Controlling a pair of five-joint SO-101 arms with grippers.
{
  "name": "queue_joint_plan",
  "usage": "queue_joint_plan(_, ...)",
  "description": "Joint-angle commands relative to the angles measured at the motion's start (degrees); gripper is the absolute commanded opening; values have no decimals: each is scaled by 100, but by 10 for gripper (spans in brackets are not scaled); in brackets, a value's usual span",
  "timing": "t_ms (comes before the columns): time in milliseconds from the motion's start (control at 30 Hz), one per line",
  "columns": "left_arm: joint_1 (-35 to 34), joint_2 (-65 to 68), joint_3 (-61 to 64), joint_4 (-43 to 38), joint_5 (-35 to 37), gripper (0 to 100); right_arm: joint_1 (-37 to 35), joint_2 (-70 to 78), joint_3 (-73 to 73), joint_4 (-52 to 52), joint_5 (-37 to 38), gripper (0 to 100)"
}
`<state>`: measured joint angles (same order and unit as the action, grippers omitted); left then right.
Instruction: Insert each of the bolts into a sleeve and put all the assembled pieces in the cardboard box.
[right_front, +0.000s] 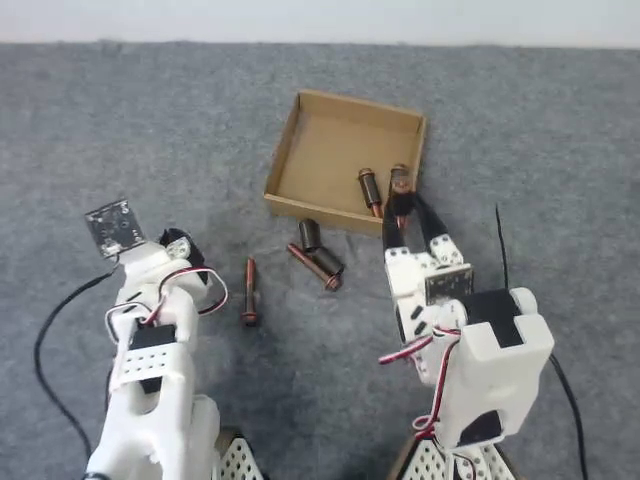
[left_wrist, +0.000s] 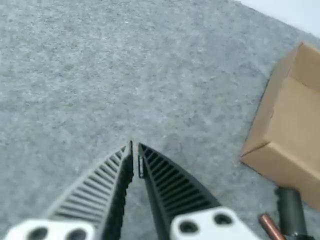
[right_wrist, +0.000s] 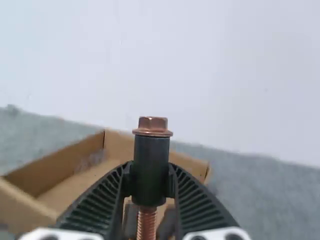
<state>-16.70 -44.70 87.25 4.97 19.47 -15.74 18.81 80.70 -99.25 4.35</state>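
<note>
Sleeved bolt (right_wrist: 150, 162): I judge it stiff, slick, light.
Hold: my right fingers (right_wrist: 107, 200) clench it mid-body.
Left fingers (left_wrist: 170, 185): closed, empty.

Bright even light, soft faint shadows

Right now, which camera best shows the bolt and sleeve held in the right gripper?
The right wrist view: the sleeved bolt sits clamped in the right gripper, head and thread clear. The high view shows it small, at the cardboard box rim. The left wrist view faces carpet and box.
</note>
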Motion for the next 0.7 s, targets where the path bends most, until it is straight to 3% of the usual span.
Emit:
queue_joint_plan(0, 44, -193, -57, 18, -123, 9, 22, -101, -835, -13, 62, 6)
queue_joint_plan(433, 132, -167, -66, 18, -123, 9, 13, -110, -3007, 2527, 62, 6)
queue_joint_plan(667, 132, -167, -66, 9, -123, 9, 75, -110, -3895, 4699, 62, 6)
